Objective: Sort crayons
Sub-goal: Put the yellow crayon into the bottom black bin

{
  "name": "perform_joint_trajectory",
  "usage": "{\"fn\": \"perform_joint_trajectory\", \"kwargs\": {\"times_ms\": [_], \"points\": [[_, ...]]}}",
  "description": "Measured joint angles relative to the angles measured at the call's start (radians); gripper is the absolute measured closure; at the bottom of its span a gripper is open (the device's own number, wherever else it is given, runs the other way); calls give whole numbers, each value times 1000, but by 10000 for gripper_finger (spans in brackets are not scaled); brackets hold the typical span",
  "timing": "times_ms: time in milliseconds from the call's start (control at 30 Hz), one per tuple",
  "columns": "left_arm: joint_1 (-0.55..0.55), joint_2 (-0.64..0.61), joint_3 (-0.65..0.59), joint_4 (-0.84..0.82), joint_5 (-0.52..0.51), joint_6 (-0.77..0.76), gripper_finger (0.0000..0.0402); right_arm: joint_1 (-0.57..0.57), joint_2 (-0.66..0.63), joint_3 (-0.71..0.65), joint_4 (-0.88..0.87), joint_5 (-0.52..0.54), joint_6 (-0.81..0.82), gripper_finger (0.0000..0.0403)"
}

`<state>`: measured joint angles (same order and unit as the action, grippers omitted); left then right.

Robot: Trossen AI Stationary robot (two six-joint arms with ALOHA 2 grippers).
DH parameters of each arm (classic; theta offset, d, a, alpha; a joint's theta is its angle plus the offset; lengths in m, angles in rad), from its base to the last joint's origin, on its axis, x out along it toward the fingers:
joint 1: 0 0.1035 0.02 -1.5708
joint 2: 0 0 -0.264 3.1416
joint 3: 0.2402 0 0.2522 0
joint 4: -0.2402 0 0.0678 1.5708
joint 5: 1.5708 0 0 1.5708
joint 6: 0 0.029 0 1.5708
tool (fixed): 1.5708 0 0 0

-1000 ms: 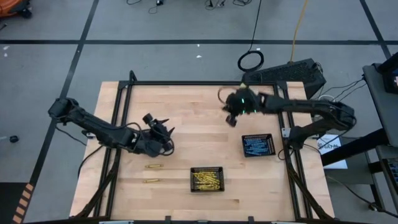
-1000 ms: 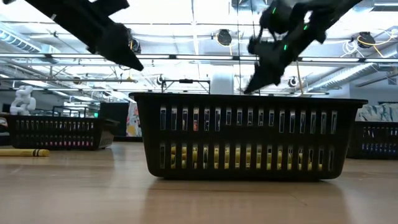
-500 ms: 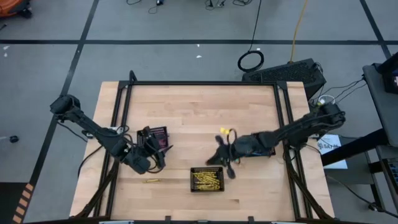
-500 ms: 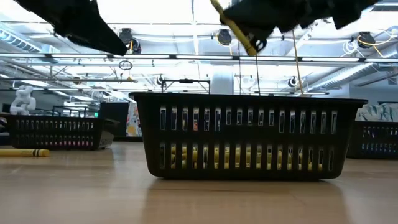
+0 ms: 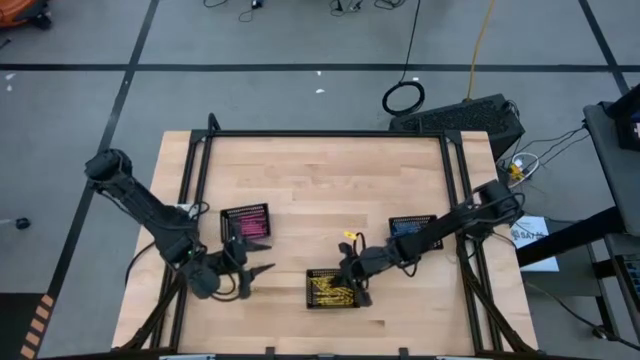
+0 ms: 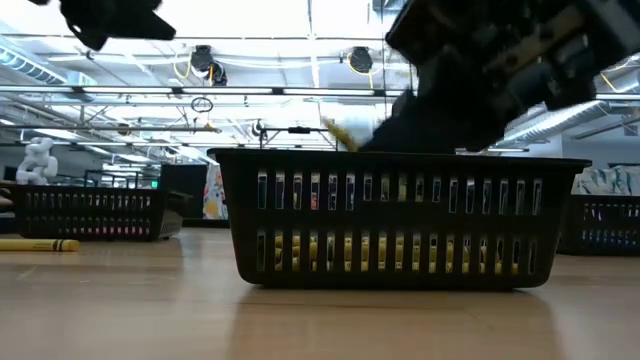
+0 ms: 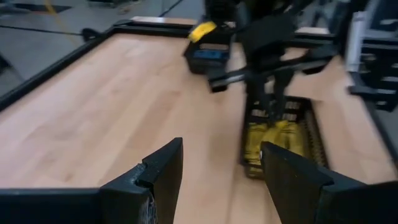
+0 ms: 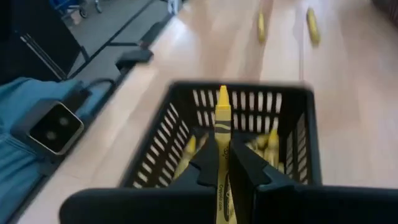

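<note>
Dropped lower, the right gripper [image 5: 352, 270] pinches a yellow crayon [image 8: 222, 134] (wrapper print reads Crayola) over the yellow-filled tray [image 5: 333, 299] at lower centre; left gripper [image 5: 262, 272] spread.

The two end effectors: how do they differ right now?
The right end effector is shut on a yellow crayon above the tray of yellow crayons. The left end effector is open and holds nothing, near the table's front left. Both are dark, with two fingers.
</note>
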<state>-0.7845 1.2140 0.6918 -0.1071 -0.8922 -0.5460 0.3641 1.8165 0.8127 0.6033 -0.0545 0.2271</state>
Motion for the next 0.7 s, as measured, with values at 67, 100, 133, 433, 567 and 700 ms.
{"fn": "perform_joint_trajectory", "kwargs": {"times_ms": [67, 100, 133, 433, 567, 700], "points": [[-23, 5, 0, 20, 0, 1, 187, -1, 25, 11, -12, 1, 25, 395], [-33, 9, 0, 27, 0, 1, 187, 0, 35, 18, -15, 1, 34, 391], [-41, 13, 0, 30, 0, -1, 187, 1, 45, 26, -17, 2, 41, 387], [-102, 35, 0, 10, 175, -156, 187, 18, 92, 80, -21, 6, 40, 343], [-146, 35, 7, -47, 269, -235, 187, 18, 75, 80, -24, 5, 49, 323], [-190, 35, 34, -212, 307, -409, 187, 28, 29, 80, -25, 6, 45, 315]]}}
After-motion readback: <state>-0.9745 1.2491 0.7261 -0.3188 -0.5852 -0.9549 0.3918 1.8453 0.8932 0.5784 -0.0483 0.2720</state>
